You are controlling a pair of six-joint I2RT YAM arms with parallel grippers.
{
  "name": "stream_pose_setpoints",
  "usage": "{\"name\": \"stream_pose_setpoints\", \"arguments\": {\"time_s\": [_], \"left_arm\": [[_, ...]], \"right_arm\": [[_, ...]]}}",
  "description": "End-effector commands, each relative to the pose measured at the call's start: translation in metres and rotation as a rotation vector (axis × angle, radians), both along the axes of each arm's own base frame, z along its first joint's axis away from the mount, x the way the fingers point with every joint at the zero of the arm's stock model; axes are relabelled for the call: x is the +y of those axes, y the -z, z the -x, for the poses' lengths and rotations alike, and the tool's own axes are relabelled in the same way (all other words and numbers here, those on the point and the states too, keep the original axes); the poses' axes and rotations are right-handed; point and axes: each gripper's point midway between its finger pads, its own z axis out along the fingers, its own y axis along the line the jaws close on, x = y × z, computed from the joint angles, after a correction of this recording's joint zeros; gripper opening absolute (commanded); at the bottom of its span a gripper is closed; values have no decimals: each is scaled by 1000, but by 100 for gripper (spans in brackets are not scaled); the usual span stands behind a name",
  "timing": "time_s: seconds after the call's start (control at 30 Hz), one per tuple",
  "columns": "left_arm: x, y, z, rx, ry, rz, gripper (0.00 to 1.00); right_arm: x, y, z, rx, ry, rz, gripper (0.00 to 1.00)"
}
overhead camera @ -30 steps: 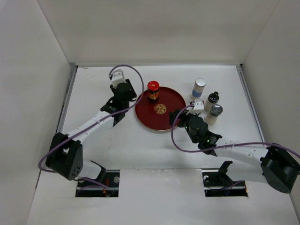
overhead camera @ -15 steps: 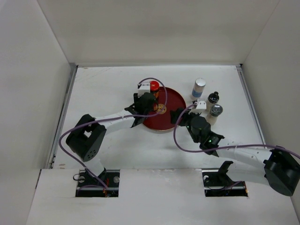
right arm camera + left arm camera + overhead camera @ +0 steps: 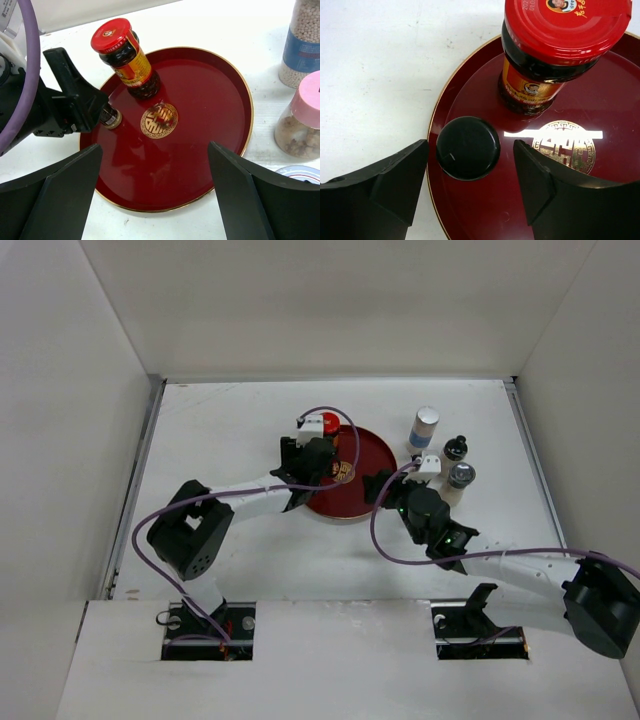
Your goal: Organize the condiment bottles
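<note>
Red-lidded jar (image 3: 565, 30) stands upright on the far-left part of the dark-red tray (image 3: 205, 90). Dark contents, yellow-and-red label with a small portrait; the printing on the lid is cut off by the frame edge. Just near-left of it, by the tray's left rim, stands a small black-capped bottle (image 3: 110, 118) (from the left wrist only its round cap shows, the body hidden beneath).

Left claw (image 3: 470, 149) straddles that cap with a gap on either side, touching nothing: released. Right claw (image 3: 155, 147) hovers at the tray's right side, spread wide, nothing between its fingers.

Off the tray, on the bench (image 3: 220, 420) to the right:
- tall white bottle (image 3: 425, 426) with a blue band, farthest
- dark-capped bottle (image 3: 455, 448), right of it and nearer
- silver-grey-capped jar (image 3: 461, 476), nearest

Pink-capped jar (image 3: 306, 107), brownish lumps inside, sits just right of the tray; the top camera loses it behind the right wrist. In the right wrist view the tall bottle's top is cut off and the silver-grey cap is out of view.
</note>
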Motion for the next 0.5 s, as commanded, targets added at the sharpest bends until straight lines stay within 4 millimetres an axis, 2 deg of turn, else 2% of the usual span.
{"name": "stream_pose_setpoints", "arguments": {"time_s": [0.0, 0.1, 0.17, 0.2, 0.33, 0.37, 0.4, 0.47], "left_arm": [[-3, -24, -6, -71, -11, 38, 71], [-4, -33, -5, -87, -8, 54, 77], [-5, -42, -4, -102, 0, 73, 82], [-6, -49, -3, -112, 6, 86, 83], [-7, -93, 3, -190, 45, 163, 88], [-6, -106, 5, -220, 51, 194, 89], [-4, -119, 7, -252, 58, 222, 90], [1, -138, 13, -307, 68, 279, 90]], "right_arm": [[-4, -23, -5, -54, 28, -72, 93], [-6, -24, -5, -56, 32, -73, 91], [-6, -23, -4, -54, 32, -71, 84], [-6, -24, -4, -55, 32, -75, 78], [-11, -32, -1, -60, 45, -76, 37], [-15, -33, -1, -59, 62, -71, 29], [-21, -35, -1, -56, 84, -60, 26], [-31, -32, 0, -39, 127, -32, 26]]}}
